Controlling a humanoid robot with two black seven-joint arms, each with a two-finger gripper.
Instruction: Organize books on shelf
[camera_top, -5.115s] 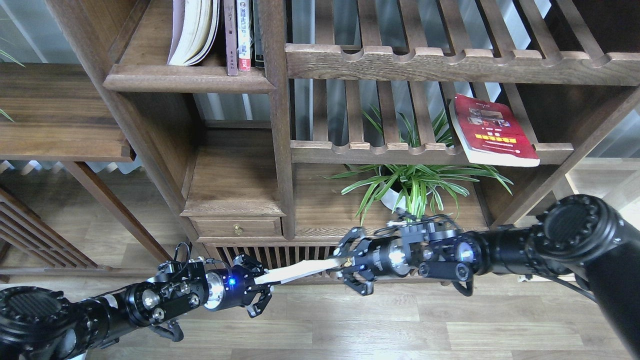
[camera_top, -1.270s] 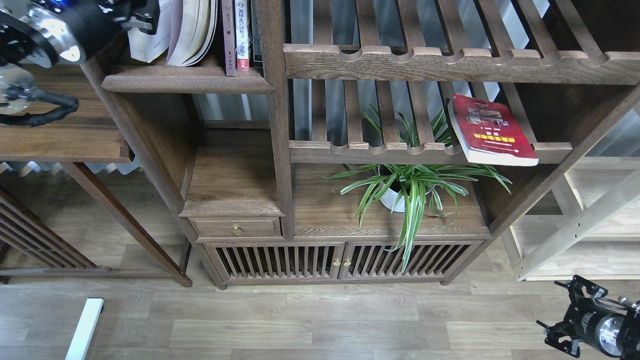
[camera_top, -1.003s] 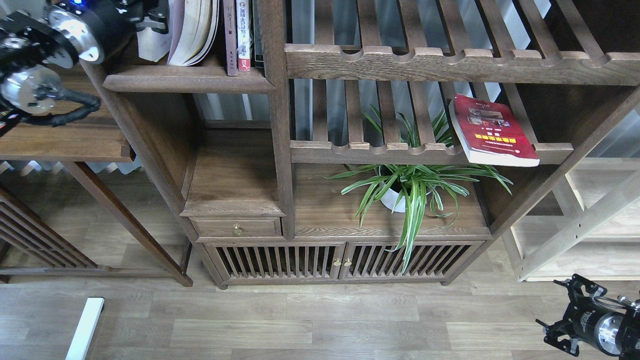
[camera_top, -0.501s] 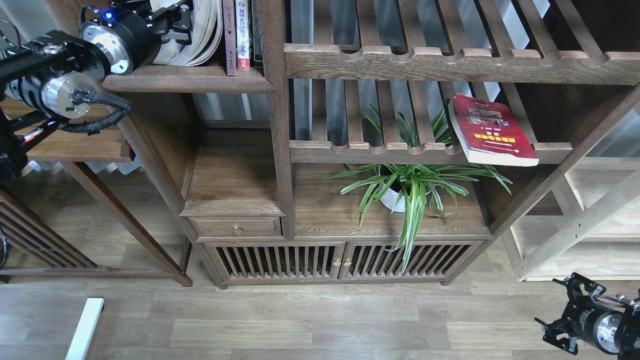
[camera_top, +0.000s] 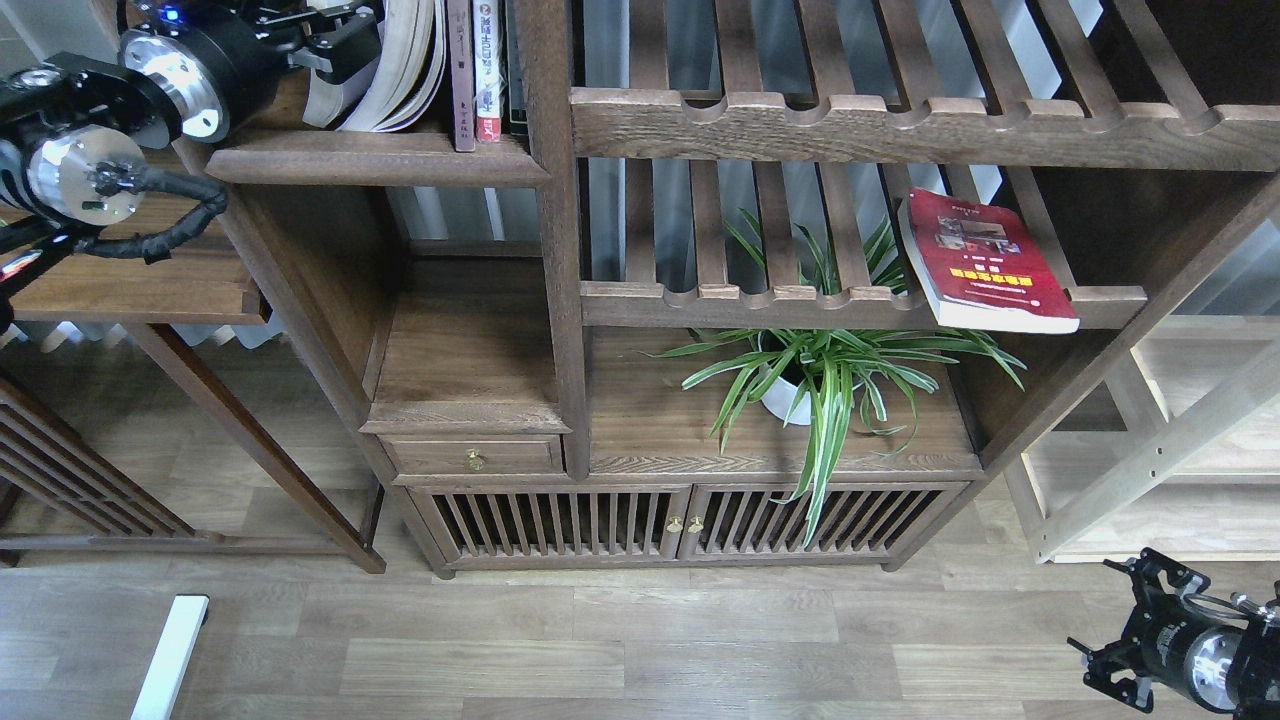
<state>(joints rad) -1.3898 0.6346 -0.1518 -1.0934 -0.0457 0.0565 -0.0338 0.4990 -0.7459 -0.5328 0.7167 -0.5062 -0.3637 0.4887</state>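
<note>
My left gripper (camera_top: 325, 35) is up at the top left, inside the narrow compartment above the dark-brown shelf (camera_top: 380, 160). It sits on the top of the pale book (camera_top: 322, 100), which leans against a fanned-open paperback (camera_top: 405, 70). The frame edge cuts off the grip, so I cannot tell whether it holds the book. The red book with a yellow band (camera_top: 985, 265) lies flat on a slatted rack at the right. No yellow-green cover shows. My right gripper (camera_top: 1105, 665) hangs low at the bottom right, open and empty.
Thin upright books (camera_top: 487, 70) stand at the compartment's right end, against the post. A potted spider plant (camera_top: 820, 380) sits under the slatted rack. A pale wood rack (camera_top: 1150, 450) stands at the right, a dark side table (camera_top: 130, 290) at the left, and a white bar (camera_top: 170, 655) lies on the floor.
The left arm carried the pale book up into the compartment against the fanned book. In the last half second its wrist drew back left. The right arm drew back to the right.
</note>
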